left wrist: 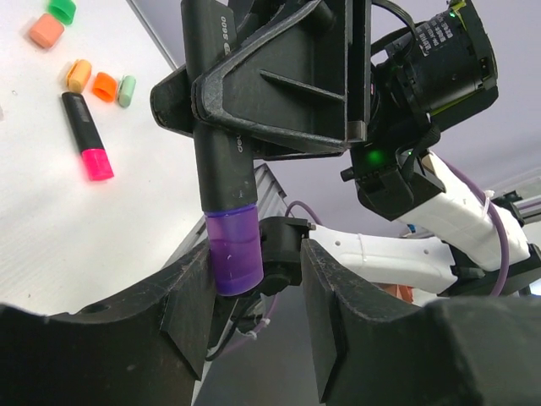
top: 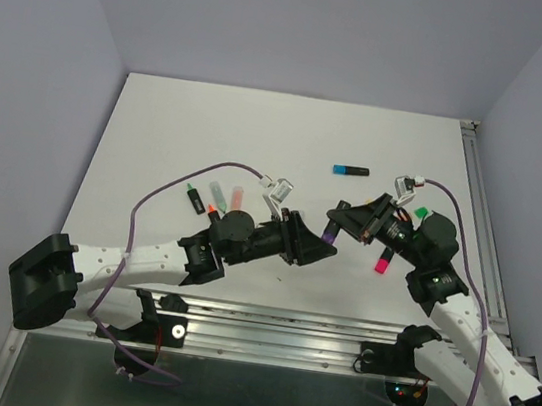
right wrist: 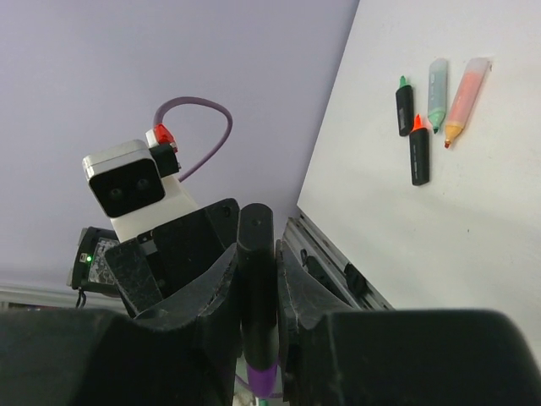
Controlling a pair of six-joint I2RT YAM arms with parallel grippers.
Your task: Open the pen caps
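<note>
The right pincer (left wrist: 211,93) is pressed tight on a black plastic highlighter barrel (right wrist: 255,254) and holds it in the air at the middle of the top view, its short translucent purple plastic cap (left wrist: 232,251) pointing toward the left pincer (left wrist: 258,292). That left pincer is spread around the cap but not centred: in the left wrist view the cap lies against the finger (left wrist: 182,296) at the lower left, while the other finger (left wrist: 338,288) stands apart, so nothing is pinched yet. If the jaws close from here, the far finger would likely shove the cap sideways and twist the barrel in the right grip. Only the cap's lower part sits between the fingers, so a pull could slip off the smooth plastic. A pull off the barrel's axis could drag the whole pen out instead of parting it. The pair hangs high over the middle of the white counter (top: 259,141), so a dropped cap might roll away
</note>
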